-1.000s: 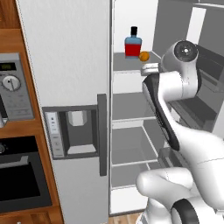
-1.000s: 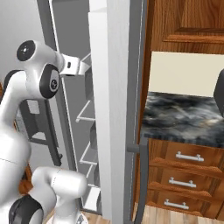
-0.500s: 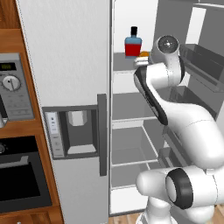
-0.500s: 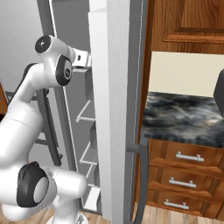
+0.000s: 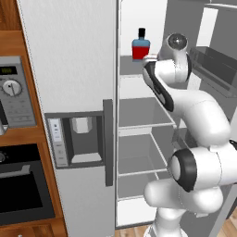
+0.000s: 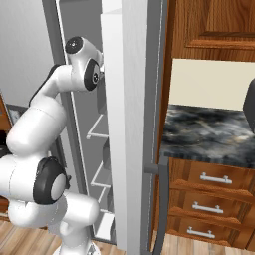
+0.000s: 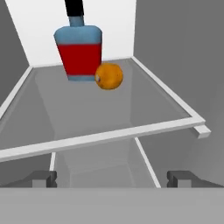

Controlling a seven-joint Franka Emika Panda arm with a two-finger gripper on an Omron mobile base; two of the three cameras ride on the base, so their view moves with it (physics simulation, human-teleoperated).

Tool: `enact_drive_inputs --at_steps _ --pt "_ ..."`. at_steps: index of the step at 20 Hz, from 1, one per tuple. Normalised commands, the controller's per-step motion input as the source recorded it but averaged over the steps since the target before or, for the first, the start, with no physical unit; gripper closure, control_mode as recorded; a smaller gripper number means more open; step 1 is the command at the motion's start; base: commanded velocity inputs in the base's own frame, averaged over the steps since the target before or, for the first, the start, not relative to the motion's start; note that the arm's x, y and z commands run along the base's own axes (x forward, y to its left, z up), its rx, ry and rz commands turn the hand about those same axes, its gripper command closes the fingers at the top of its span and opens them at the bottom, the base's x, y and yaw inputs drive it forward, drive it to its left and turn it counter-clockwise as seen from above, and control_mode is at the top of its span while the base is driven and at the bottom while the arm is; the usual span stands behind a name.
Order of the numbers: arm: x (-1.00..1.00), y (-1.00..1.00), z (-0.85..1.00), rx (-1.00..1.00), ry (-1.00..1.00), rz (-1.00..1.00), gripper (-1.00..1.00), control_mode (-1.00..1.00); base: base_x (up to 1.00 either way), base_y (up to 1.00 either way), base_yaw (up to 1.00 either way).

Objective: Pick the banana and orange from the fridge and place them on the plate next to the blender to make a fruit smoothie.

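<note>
Orange partly overlapping bottle; gripper jaws wide apart, empty, tips barely visible.

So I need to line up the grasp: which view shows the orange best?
The hand view: the orange sits unobstructed on the glass shelf, in front of the bottle, with the open gripper facing it. In the left base view the arm blocks it; the right base view looks past the door.
</note>
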Motion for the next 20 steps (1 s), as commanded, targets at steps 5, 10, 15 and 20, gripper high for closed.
enact_drive_inputs --at_steps 5,10,15,20 --pt "0.47 -0.08 -0.03 0.0 0.0 -0.01 -1.0 -1.0 0.0 0.0 0.0" --pt "0.57 -0.27 -0.06 0.0 0.03 0.0 -1.0 -1.0 0.0 0.0 0.0" --pt "0.51 -0.15 -0.02 0.0 0.03 0.0 -1.0 -1.0 0.0 0.0 0.0" --pt "0.43 -0.01 -0.17 0.0 0.04 0.0 -1.0 -1.0 0.0 0.0 0.0"
